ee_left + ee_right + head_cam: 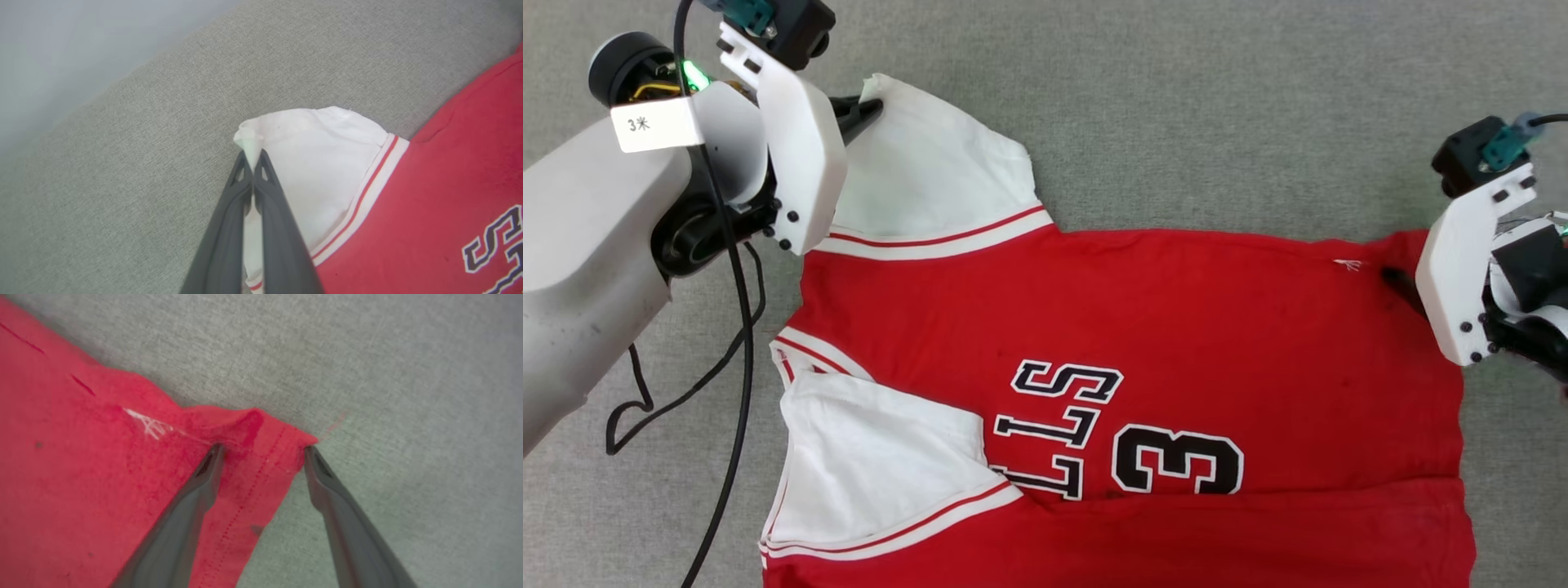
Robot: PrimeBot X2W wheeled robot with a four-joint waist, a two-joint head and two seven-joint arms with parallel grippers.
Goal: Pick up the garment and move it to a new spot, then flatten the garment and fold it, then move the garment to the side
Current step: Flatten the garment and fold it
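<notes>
A grey fabric-covered tabletop (pixel 1176 98) is overlaid across its middle by the garment (pixel 1176 310), which is spread front-up with its black lettering and the number 3 visible. A red fold is laid across the lower part of the lettering. The near sleeve (pixel 882 457), white, is folded onto the chest. The far sleeve (pixel 931 163) is spread outward, and its tip is pinched between the closed jaws of the left gripper (pixel 253 157). The jaws of the right gripper (pixel 263 448) are held wide apart astride the red hem corner, one finger on the cloth, the other at its edge. A black cable (pixel 739 327) is draped beside the left arm (pixel 580 245).
</notes>
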